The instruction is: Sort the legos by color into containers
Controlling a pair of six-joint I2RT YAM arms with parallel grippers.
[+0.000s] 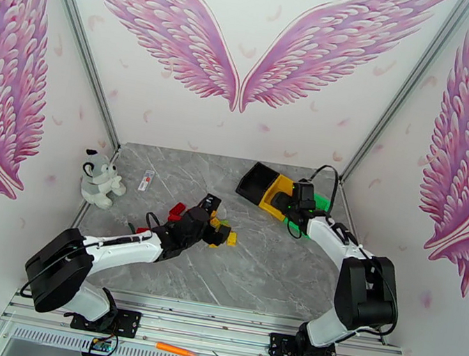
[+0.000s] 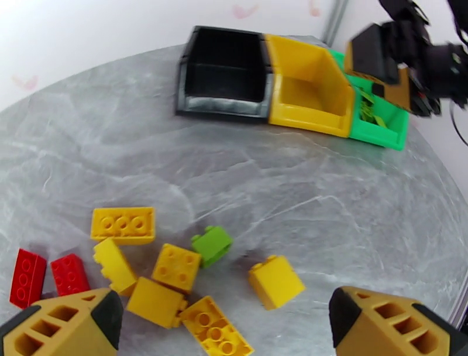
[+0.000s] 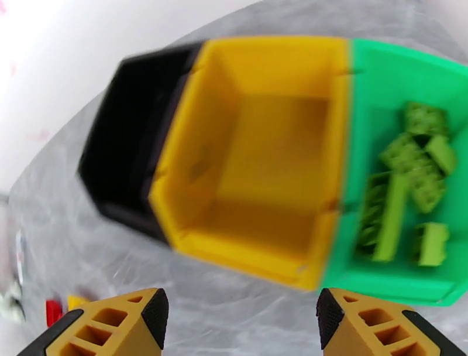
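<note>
**Top view:** three bins stand in a row on the grey table (image 1: 269, 279). The row's long axis runs from 10 to 4 o'clock: black bin (image 1: 255, 180), yellow bin (image 1: 276, 194), green bin (image 1: 321, 203). The right arm bends up from its base at 5 o'clock and reaches forward. Its right gripper (image 1: 299, 200) hangs above the green bin and covers most of it. The left arm stretches low from 7 o'clock toward the centre. The left gripper (image 1: 216, 229) is over loose legos (image 1: 177, 211) and hides several. A plush dog (image 1: 100, 180) sits at 9 o'clock.

**Left wrist view:** the left fingers (image 2: 64, 325) are spread wide and hold nothing. Beyond them lie yellow and red pieces and one green brick (image 2: 212, 245). A flat yellow brick (image 2: 123, 224) lies with its long axis from 9 to 3 o'clock. A yellow piece at 6 o'clock is cut off by the frame edge.

**Right wrist view, blurred:** the right fingers (image 3: 117, 322) are spread and hold nothing. The yellow bin's open top faces the camera. At 3 o'clock the green bin holds jumbled green pieces, too blurred to count.
</note>
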